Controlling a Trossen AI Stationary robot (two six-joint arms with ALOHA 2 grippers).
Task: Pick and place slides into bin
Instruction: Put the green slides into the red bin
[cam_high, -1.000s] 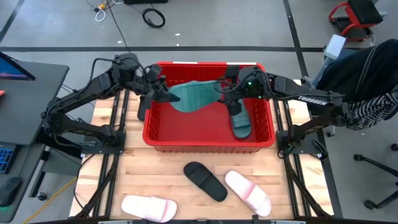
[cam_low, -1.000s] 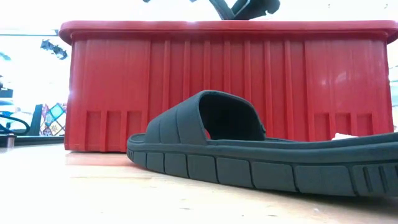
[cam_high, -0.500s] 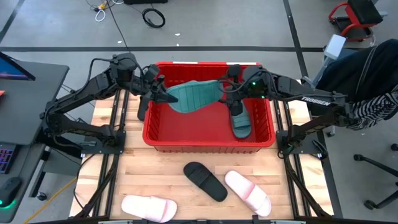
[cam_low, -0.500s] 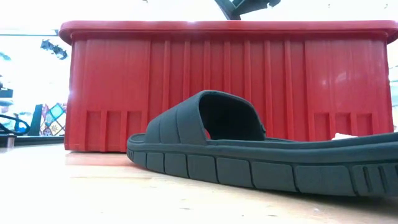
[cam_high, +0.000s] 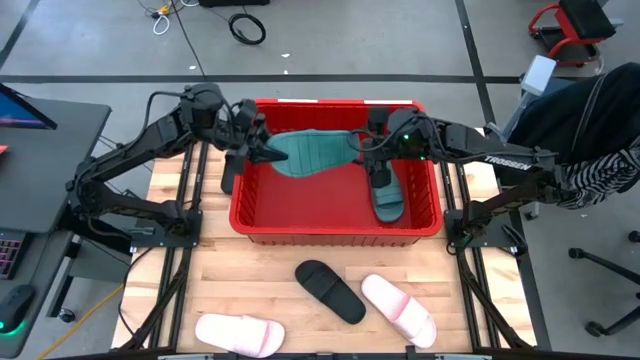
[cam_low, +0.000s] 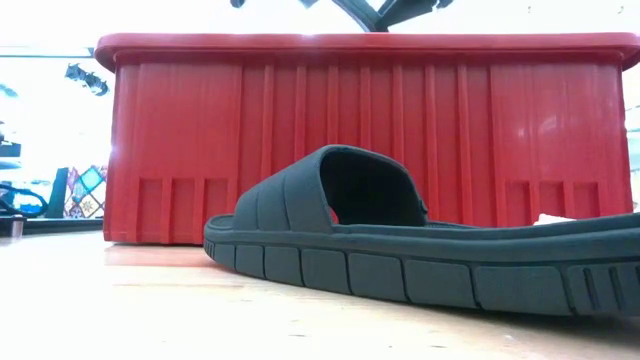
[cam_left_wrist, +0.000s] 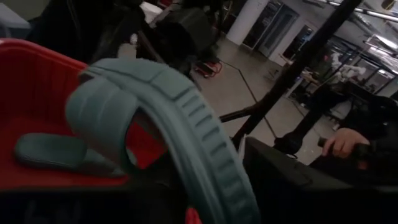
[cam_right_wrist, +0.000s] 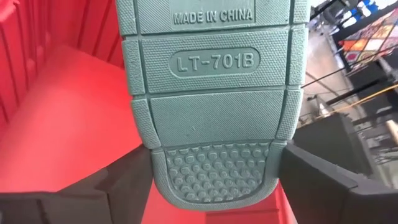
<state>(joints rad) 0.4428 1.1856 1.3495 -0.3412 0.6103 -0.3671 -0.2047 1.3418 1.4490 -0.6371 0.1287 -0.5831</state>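
Observation:
A teal slide (cam_high: 312, 151) hangs over the red bin (cam_high: 262, 222), sole up, between my two grippers. My left gripper (cam_high: 264, 153) is shut at its left end. My right gripper (cam_high: 366, 152) is on its right end. The right wrist view shows the ribbed sole (cam_right_wrist: 211, 93), and the left wrist view shows the strap (cam_left_wrist: 106, 109). A second teal slide (cam_high: 388, 196) lies on the bin's floor at the right. A black slide (cam_high: 330, 290) and two pale pink slides (cam_high: 398, 308) (cam_high: 240, 333) lie on the table in front of the bin. My left gripper holds the teal slide at its left end (cam_high: 277, 155), coming level from the table's left. The contact is hidden in the dark at the bottom of its wrist view. The slide is lifted clear. My right gripper has the slide's rounded right end (cam_right_wrist: 214, 177) between its two fingers (cam_right_wrist: 127, 180), which lie against the sole's two side edges. The fingers come from the table's right, along the slide. The slide is clear of the bin floor, sole toward the wrist camera.
The bin stands at the table's far middle, and its near wall (cam_low: 370, 140) rises behind the black slide (cam_low: 400, 250) in the low view. The black slide and the two pink slides lie on the wooden table (cam_high: 250, 280) between the bin and the near edge. A person's hand (cam_left_wrist: 339, 143) shows in the room beyond.
The teal slide and both grippers have gone slightly up over the bin. In the low view, the gripper above the bin's rim has risen almost out of the picture.

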